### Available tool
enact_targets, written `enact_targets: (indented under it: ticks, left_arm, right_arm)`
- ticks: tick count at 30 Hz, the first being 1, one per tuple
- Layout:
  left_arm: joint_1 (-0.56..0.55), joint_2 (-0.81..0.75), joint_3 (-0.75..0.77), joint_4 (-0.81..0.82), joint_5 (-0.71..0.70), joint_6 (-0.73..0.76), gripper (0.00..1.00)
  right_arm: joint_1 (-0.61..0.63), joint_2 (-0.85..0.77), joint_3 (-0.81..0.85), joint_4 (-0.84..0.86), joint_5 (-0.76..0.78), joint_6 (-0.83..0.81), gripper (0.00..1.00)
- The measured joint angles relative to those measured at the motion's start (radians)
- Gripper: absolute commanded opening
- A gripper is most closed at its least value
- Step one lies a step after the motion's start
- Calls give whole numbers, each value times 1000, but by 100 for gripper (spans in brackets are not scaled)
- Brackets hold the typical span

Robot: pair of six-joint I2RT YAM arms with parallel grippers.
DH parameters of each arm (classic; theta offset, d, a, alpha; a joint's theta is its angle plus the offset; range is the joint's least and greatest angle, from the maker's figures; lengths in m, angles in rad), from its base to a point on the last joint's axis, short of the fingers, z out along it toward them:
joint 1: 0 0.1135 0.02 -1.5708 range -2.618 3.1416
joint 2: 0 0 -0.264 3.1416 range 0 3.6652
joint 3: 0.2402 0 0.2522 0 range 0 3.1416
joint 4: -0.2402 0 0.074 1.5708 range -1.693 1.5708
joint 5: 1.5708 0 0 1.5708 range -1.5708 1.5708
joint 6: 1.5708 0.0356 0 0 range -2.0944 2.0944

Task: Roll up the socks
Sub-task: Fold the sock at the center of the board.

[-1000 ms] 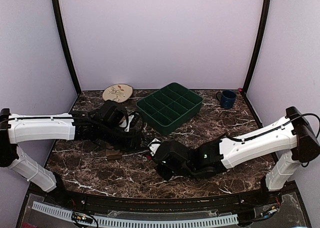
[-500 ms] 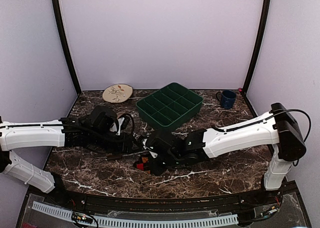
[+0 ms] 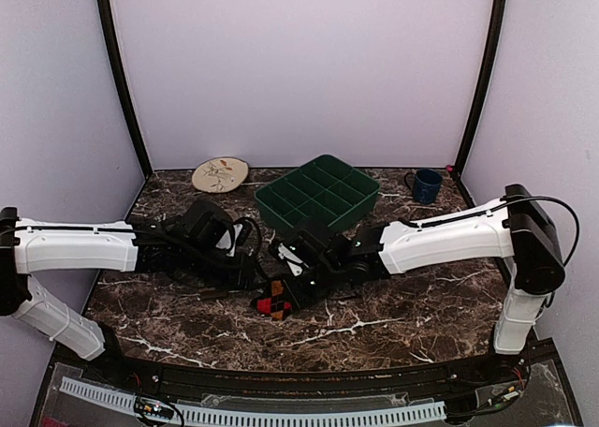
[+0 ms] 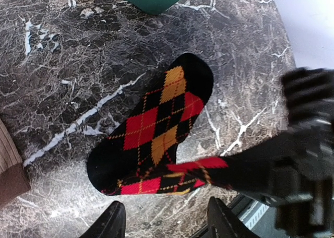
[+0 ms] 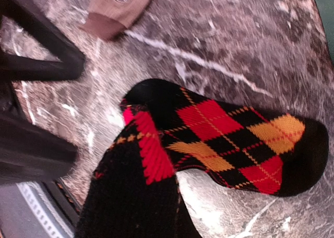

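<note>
The argyle sock (image 4: 156,133) is laid flat on the marble table (image 4: 62,66), between the two arms and in front of the green tray (image 3: 318,199), with its rounded end resting on the stone. Its other end is folded back over the flat part and lifted clear of the table, where it is held by the right gripper (image 3: 290,288). The fingers themselves are hidden by fabric in the right wrist view, but the raised strip is taken to be pinched between them, closed narrow on the cloth. This hold is judged to be the start of the roll: one end is brought over the rest so that the sock can be wound on itself.

The left gripper (image 4: 167,222) is held low just beside the fold, its fingers spread wide with nothing between them. It is probably placed there so that the flat part can be pinned, or the fold pressed down, while the turn is made; no contact with the sock is shown.

The tan sock (image 5: 117,3) lies flat near the left gripper, apart from the argyle one, and is not yet rolled. It is likely set aside so that one sock can be dealt with at a time
</note>
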Motion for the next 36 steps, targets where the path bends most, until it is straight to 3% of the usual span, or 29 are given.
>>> enact_targets:
  ticks: [6,15,21,26,31,36]
  left_arm:
    - [21,85,63,-9,-10,41,46]
    - [137,94,67,18,96,60,47]
    - [142,217,143,43,279,88,29]
    - [114,322,220,17,399,156,25]
    - [76,364,280,-30,466,227,1]
    - [36,412,296,-55,522,280,0]
  right_arm:
    - [-3,-21,5,7,-42,2,2]
    - [6,-167,-248,61,-57,45,2]
    - [71,-180,-314,90,-43,55,2]
    - [145,-201,-328,122,2,57,1]
    - [188,-241,-360,134,76,68,0]
    - [200,-261,-388,135,142,100,0]
